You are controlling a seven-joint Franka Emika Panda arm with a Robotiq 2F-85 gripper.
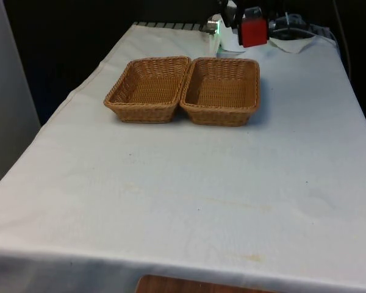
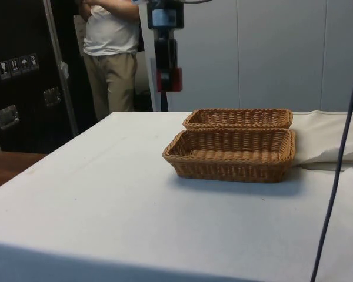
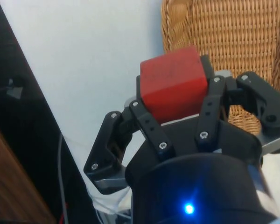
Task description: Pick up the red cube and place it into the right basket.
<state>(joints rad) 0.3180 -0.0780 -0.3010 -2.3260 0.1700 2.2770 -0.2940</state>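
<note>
Above the table's far end, the gripper [image 1: 254,29] grasps the red cube [image 1: 254,32] firmly, in the air, high above the right basket's front right corner; a person [image 2: 110,47] stands behind.

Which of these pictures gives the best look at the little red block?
The wrist view: the red cube sits large between the gripper fingers. The front view shows it far off above the baskets; the side view shows it small, high above the table.

White-clothed table [image 1: 189,201] with two wicker baskets [image 1: 147,89] [image 1: 222,91] side by side, seemingly touching, both apparently empty.
</note>
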